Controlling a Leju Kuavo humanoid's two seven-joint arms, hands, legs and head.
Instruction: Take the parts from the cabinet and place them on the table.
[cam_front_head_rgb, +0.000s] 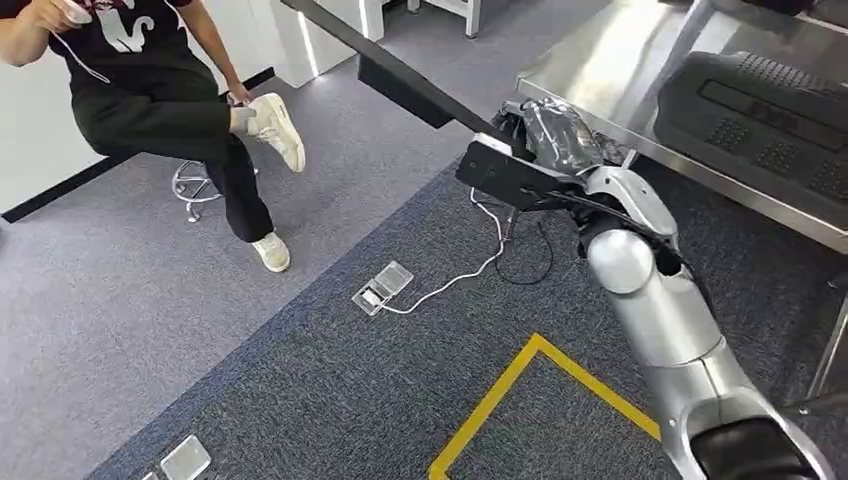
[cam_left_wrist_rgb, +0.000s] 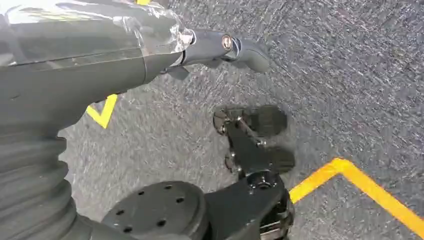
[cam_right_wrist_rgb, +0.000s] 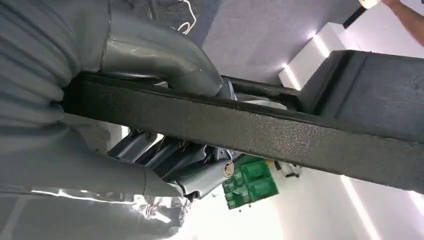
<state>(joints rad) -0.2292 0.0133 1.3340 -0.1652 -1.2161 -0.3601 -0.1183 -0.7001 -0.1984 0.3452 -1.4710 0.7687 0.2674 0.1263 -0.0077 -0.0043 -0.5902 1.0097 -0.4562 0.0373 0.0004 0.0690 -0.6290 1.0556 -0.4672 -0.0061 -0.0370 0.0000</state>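
Steel gleams on the bench (cam_front_head_rgb: 600, 70) ahead, where one dark ribbed part (cam_front_head_rgb: 760, 110) already lies. The long black part (cam_front_head_rgb: 400, 75) is in the air, just short of the bench edge, gripped by the right robot hand (cam_front_head_rgb: 545, 140), thumb and fingers wrapped round the bar. So it's out of the cabinet but not yet set down, I'd say. The left robot hand (cam_left_wrist_rgb: 150, 45) hangs over the carpet, its grasp unclear.

A person (cam_front_head_rgb: 150, 70) sits on a stool (cam_front_head_rgb: 195, 185) at ten o'clock. A white cable (cam_front_head_rgb: 450, 280) runs from a floor box (cam_front_head_rgb: 382, 288) at centre. Yellow tape (cam_front_head_rgb: 520, 390) marks the carpet (cam_front_head_rgb: 330, 400) at six o'clock.
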